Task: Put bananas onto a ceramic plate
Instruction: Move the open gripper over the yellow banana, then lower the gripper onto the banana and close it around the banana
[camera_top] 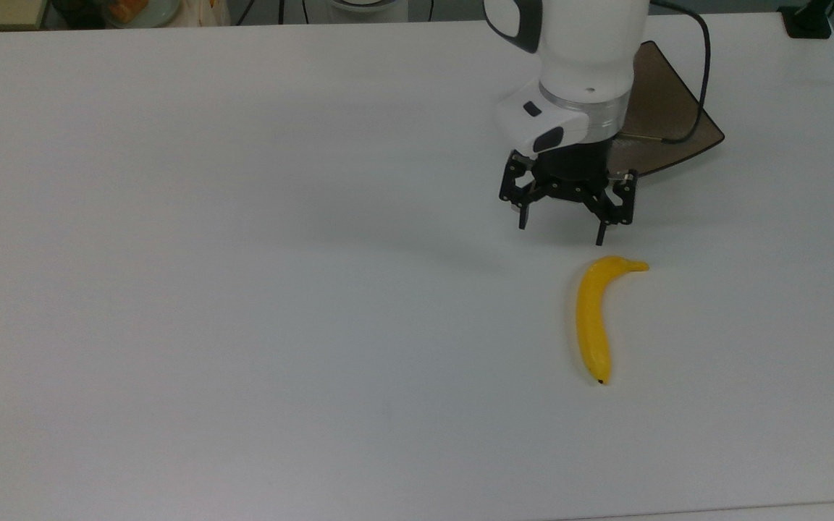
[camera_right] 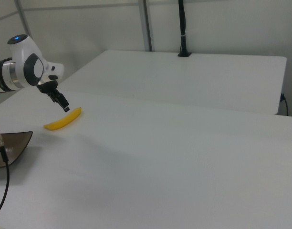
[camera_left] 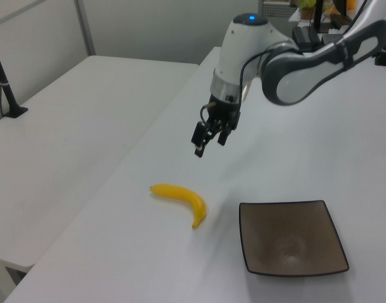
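Gripper [camera_top: 563, 228] is spread wide with nothing between the fingers, pointing down, hanging above the white table [camera_top: 243, 289] and not touching it. In the left view it [camera_left: 205, 144] is clearly off the surface, held by the white arm [camera_left: 294, 60] reaching in from the left view's upper right.

Banana [camera_top: 594, 318] lies flat on the table just below the gripper in the top view, apart from it. Stem end is the end nearest the fingertips, slightly to the top view's right of them; the black tip end points away from the gripper toward the top view's bottom edge. In the left view the banana [camera_left: 180, 199] sits below and a little to the left view's left of the gripper. In the right view the gripper [camera_right: 62, 104] is just above the banana's [camera_right: 64, 119] far end; whether there's a gap is hard to judge from that angle.

Ceramic plate [camera_top: 685, 126] is on the table behind the gripper in the top view, partly hidden by the arm's wrist, nothing on it. In the left view the plate [camera_left: 292, 237] is below and to the left view's right of the gripper, near the banana but not touching.
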You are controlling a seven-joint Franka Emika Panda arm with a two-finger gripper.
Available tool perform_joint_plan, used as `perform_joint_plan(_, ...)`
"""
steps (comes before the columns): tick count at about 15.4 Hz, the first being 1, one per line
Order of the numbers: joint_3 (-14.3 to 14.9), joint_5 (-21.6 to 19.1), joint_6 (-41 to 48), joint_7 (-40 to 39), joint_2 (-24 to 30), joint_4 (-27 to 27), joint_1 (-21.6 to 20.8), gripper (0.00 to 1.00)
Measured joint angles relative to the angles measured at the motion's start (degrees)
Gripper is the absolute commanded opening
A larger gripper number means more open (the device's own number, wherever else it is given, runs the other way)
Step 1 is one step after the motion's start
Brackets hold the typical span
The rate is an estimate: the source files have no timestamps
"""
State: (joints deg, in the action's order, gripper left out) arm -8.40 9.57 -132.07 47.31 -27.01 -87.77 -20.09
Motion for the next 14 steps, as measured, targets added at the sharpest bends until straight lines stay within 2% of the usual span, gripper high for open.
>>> perform_joint_plan(3, 0.0, 1.4, -5.3, 3.8, -2.3, 1.2, -1.0, 1.0)
perform_joint_plan(6, 0.0, 6.3, -8.6, 7.8, -7.6, 4.4, -1.8, 1.0)
perform_joint_plan(8, 0.0, 8.2, -8.9, 8.3, -12.5, 8.2, -1.9, 1.0)
perform_joint_plan(12, 0.0, 10.8, -10.3, 8.3, -16.9, 10.3, -2.8, 0.99)
perform_joint_plan(13, 0.0, 11.2, -10.6, 8.3, -17.5, 10.3, -3.2, 0.83)
perform_joint_plan(14, 0.0, 11.2, -10.6, 8.3, -17.8, 10.3, -3.5, 0.49)
